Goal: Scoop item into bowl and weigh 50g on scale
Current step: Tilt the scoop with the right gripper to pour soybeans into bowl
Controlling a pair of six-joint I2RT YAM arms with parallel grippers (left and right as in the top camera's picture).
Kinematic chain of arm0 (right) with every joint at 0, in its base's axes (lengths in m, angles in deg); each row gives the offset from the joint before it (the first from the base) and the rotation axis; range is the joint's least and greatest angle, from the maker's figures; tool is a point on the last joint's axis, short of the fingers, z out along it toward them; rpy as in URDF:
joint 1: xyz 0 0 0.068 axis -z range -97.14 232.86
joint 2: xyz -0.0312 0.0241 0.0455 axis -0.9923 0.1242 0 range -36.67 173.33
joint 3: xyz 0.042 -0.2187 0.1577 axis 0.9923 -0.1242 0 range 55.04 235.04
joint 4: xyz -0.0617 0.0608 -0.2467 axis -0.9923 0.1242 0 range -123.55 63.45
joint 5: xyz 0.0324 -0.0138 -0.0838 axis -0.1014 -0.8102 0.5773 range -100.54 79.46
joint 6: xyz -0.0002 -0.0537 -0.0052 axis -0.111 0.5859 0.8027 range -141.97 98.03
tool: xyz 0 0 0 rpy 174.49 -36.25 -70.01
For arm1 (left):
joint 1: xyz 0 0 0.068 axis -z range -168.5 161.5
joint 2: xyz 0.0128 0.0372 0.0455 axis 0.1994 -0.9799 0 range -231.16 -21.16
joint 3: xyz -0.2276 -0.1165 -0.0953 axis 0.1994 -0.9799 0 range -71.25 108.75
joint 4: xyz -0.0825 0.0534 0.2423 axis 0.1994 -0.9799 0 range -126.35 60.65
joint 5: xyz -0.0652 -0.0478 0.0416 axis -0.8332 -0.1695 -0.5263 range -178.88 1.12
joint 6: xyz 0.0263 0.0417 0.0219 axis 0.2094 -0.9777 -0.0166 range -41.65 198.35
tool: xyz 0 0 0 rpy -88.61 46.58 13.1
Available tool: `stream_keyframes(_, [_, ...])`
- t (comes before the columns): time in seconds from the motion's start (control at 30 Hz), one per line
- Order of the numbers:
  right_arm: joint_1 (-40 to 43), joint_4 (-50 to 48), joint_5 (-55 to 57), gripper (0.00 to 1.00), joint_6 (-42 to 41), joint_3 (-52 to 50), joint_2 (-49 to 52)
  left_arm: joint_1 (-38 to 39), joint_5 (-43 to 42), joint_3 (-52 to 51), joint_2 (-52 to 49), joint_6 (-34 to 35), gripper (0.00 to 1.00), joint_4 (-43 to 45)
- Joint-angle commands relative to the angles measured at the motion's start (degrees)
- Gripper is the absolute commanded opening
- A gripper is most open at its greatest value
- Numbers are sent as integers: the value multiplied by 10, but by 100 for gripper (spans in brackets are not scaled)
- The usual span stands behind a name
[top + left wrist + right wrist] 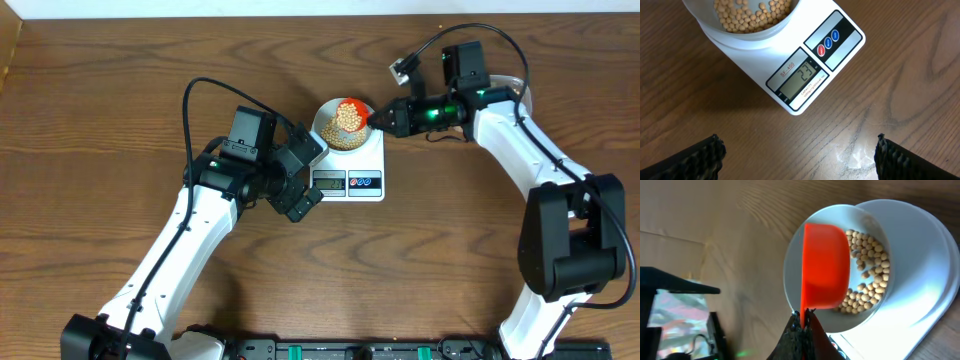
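The white scale lies at mid-table with the pale bowl on it, holding tan beans. My right gripper is shut on the handle of a red scoop that hangs over the bowl. In the right wrist view the scoop shows its back above the beans, and the gripper pinches its thin handle. My left gripper stands open and empty just left of the scale's display. In the left wrist view the gripper faces the display, which reads 23, and the bowl.
A clear tub's rim peeks out behind the right arm at the back right. A cable with a white plug loops above the right gripper. A whitish scuff marks the wood in front of the scale.
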Motion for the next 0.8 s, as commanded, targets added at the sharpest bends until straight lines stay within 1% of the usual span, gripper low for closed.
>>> stream_keyframes(0.0, [-7,0,26,1,23,8,-29,1,1,13,8,-9,98,-2])
stream_keyframes(0.3, [-27,1,99,1,34,9,-53,1,1,13,8,-10,98,-2])
stream_keyframes(0.77, [-50,2,169,1,43,9,-56,1,1,13,8,-9,98,-2])
